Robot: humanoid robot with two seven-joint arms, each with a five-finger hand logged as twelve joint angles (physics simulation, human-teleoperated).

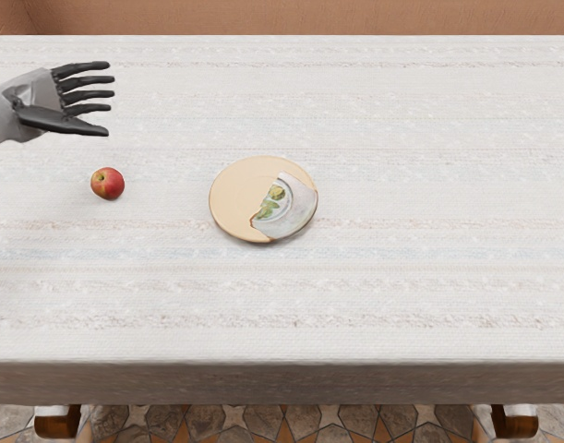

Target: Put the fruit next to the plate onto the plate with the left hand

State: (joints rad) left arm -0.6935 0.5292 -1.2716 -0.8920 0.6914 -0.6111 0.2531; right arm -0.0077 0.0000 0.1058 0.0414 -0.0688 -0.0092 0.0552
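A small red apple [107,183] lies on the white tablecloth, left of the plate. The round tan plate [240,197] with a pale patterned patch on its right part sits near the table's middle and has nothing on it. My left hand [86,100] comes in from the left edge at the upper left, with its dark fingers spread and holding nothing. It hovers behind and slightly left of the apple, well apart from it. The right arm does not show.
The cloth-covered table [402,277] spans the whole view, its front edge running across the bottom. A brown wall strip lies beyond the far edge.
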